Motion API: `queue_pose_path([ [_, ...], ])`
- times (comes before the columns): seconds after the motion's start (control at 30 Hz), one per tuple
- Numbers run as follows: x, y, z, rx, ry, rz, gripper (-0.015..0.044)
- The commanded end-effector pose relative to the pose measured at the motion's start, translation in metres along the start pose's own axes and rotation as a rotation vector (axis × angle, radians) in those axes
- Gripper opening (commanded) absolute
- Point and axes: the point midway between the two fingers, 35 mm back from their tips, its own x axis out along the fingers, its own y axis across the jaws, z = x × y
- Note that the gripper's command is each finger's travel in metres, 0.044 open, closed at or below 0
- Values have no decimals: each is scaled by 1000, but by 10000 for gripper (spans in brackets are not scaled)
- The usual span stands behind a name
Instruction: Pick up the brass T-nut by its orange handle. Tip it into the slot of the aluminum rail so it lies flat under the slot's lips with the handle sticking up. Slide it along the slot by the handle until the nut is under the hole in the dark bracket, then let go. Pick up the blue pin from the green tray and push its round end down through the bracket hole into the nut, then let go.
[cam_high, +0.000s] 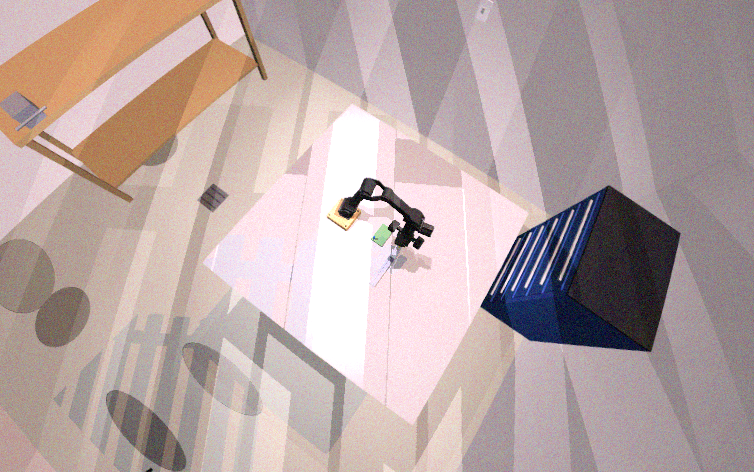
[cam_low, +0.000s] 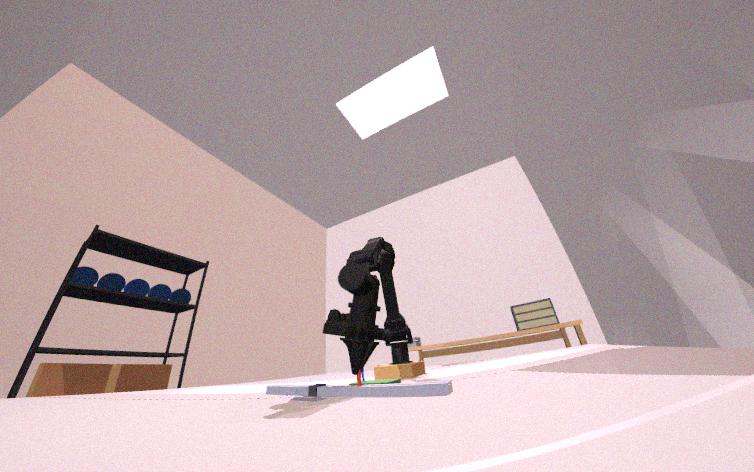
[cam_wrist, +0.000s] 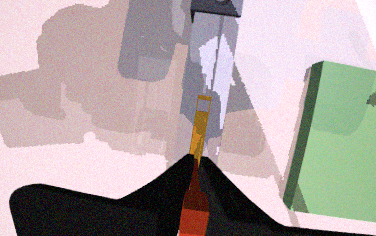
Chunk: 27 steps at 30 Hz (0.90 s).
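- Your fingers (cam_high: 401, 240) (cam_low: 356, 356) are nearly closed, with just a narrow gap between them, and they have hold of the T-nut's orange handle (cam_low: 359, 379) (cam_wrist: 194, 220).
- You have the brass T-nut (cam_wrist: 200, 129) showing beyond the fingertips in the wrist view, lined up over the rail. You cannot tell from here whether it sits down in the slot or just above it.
- In the exterior view, your handle reaches down from the fingertips to the upper edge of the aluminum rail (cam_high: 380, 274) (cam_low: 389, 390) (cam_wrist: 227, 75), which lies flat on the tabletop (cam_high: 428, 311) (cam_low: 500, 411) (cam_wrist: 30, 167).
- The dark bracket (cam_high: 392, 259) (cam_low: 316, 390) (cam_wrist: 217, 7) is across the rail, ahead of your nut and apart from it in the wrist view. You cannot make out whether its hole is lined up with anything.
- Your green tray (cam_high: 382, 234) (cam_low: 389, 381) (cam_wrist: 340, 150) rests near the rail, on the side toward the arm's base.
- The blue pin (cam_high: 375, 238) (cam_low: 363, 375) is at the tray, out of your fingers; it shows upright behind the handle in the exterior view.
- Your black arm (cam_high: 392, 200) (cam_low: 388, 283) rises from a wooden block (cam_high: 343, 220) (cam_low: 399, 370) and bends over, bringing the fingers down above the rail.
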Motion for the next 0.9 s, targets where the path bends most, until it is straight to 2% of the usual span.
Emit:
queue_pose_path([
  [0.0,0,0,8,0,-4,4,-150],
  [0.87,9,0,50,0,-7,4,-150],
])
